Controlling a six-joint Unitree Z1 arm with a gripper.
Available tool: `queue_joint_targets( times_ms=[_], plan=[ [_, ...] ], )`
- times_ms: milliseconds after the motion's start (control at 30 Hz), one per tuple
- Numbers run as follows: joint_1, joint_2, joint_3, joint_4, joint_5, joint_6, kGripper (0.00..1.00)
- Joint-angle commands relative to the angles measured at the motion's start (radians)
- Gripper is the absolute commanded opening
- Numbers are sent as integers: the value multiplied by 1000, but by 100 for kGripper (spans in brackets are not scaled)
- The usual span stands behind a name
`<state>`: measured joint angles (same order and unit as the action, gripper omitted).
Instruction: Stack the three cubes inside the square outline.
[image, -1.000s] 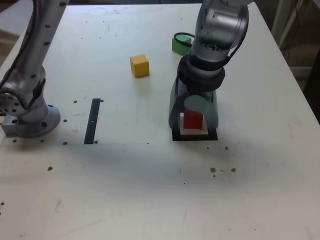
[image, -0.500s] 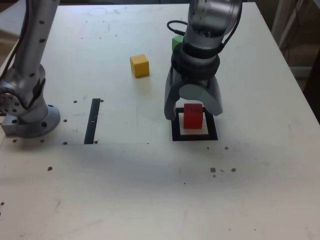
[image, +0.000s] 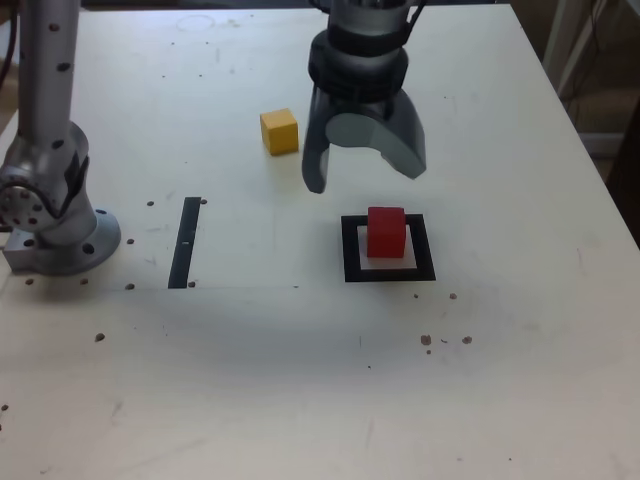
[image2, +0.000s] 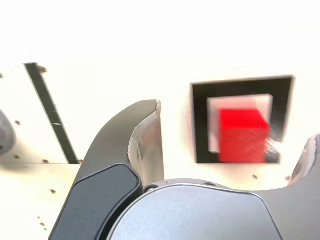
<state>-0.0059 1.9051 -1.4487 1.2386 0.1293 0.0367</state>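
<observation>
Sitting free in the square outline (image: 389, 248), the red cube (image: 386, 231) rests on the pale centre, a little toward the frame's far side, right of the worktop's middle in the exterior view. A second ago the claw (image: 364, 160) enclosed it; now the claw has let go and lifted clear, jaws spread wide and empty. First block placed, by my reading. Yellow cube (image: 279, 131) waits nearer the far edge. Green cube hidden behind the arm.

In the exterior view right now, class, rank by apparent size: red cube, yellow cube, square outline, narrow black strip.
1. Square outline
2. Narrow black strip, longest but thin
3. Red cube and yellow cube: near alike; the red sits closer, so unranked.
</observation>
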Motion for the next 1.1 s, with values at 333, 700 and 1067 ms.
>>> queue_joint_targets(
  times_ms=[333, 700, 1067],
  plan=[
    [270, -68, 113, 13, 17, 95, 100],
    [472, -78, 150, 5, 63, 171, 100],
    [527, -49, 196, -96, 77, 203, 98]
  ],
)
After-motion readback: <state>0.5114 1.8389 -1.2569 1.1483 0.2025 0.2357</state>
